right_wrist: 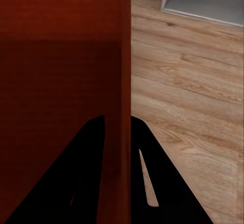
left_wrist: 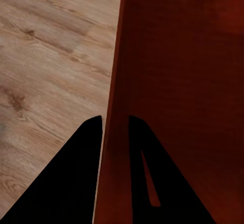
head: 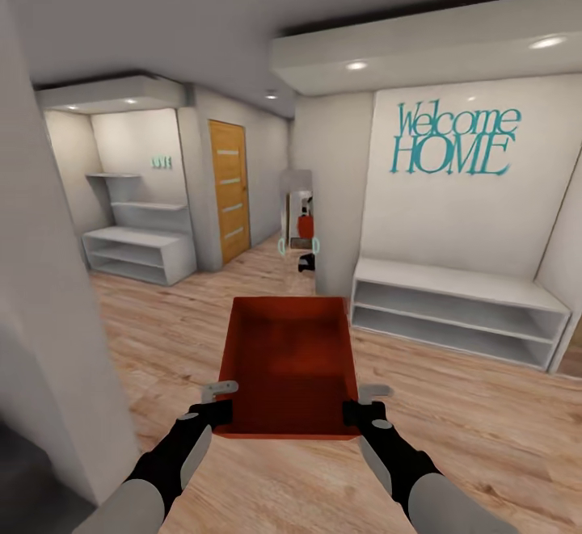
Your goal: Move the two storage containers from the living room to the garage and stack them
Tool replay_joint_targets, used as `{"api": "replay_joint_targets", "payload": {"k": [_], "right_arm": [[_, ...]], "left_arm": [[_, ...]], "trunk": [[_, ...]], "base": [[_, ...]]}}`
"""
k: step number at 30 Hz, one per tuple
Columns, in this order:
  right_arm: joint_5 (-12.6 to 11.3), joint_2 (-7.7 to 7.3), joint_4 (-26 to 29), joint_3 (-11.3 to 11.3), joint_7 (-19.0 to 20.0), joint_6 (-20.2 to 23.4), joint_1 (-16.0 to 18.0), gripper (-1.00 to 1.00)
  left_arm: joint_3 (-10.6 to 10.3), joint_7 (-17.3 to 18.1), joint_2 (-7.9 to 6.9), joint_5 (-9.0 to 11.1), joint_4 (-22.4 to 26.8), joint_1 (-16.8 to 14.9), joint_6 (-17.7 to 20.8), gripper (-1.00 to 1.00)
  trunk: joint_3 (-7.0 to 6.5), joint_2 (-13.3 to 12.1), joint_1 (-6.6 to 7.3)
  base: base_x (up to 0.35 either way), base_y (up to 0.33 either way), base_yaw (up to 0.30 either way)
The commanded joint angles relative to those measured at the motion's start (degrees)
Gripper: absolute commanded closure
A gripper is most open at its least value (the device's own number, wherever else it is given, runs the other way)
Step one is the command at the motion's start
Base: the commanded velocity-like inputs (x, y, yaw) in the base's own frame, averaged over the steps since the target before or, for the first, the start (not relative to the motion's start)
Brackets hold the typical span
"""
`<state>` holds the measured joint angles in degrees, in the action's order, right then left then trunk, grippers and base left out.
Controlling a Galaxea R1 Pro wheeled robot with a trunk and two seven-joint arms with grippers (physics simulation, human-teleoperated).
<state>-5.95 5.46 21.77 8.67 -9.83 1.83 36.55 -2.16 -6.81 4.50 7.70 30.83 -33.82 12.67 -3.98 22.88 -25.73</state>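
an orange-red storage container (head: pixel 288 368) was held out in front of the robot, above a light wood plank floor (head: pixel 485 429), carried by both arms at once. the left gripper (head: pixel 217 411) was clamped on the container's left side wall near its closest corner, and the right gripper (head: pixel 362 413) was clamped on the right side wall at the matching spot. in the left wrist view, the left gripper (left_wrist: pixel 115 132) had one dark finger on each side of the thin red wall (left_wrist: pixel 113 82), pinching it. the right wrist view showed the same for the right gripper (right_wrist: pixel 118 130): its fingers sat either side of the container wall (right_wrist: pixel 125 56), closed on it. the bin was lidless and looked empty.

ahead was a hallway. a low white shelf unit (head: pixel 453 312) stood against the right wall under teal lettering reading "welcome home" (head: pixel 454 140). to the left were more white shelves (head: pixel 137 235) in an alcove, and beside them an orange-wood door (head: pixel 229 191) with narrow horizontal glass slits.
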Motion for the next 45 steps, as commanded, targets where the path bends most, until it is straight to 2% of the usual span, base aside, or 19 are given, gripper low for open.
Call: {"api": "replay_joint_targets", "payload": {"k": [1,45], "right_arm": [[-0.48,-0.7,0.12,-0.41,-0.54,0.19,0.01,1.0],[-0.59,-0.66,0.08,-0.39,-0.55,0.24,0.01,1.0]], "left_arm": [[0.75,-0.74,-0.81,-0.06,0.2,-0.02,0.34,1.0],[0.75,-0.74,-0.74,-0.06,0.2,-0.02,0.34,1.0]], "trunk": [[0.02,0.04,-0.05],[0.02,0.04,-0.05]], "base": [[0.322,0.0,0.218],[0.322,0.0,0.011]]}}
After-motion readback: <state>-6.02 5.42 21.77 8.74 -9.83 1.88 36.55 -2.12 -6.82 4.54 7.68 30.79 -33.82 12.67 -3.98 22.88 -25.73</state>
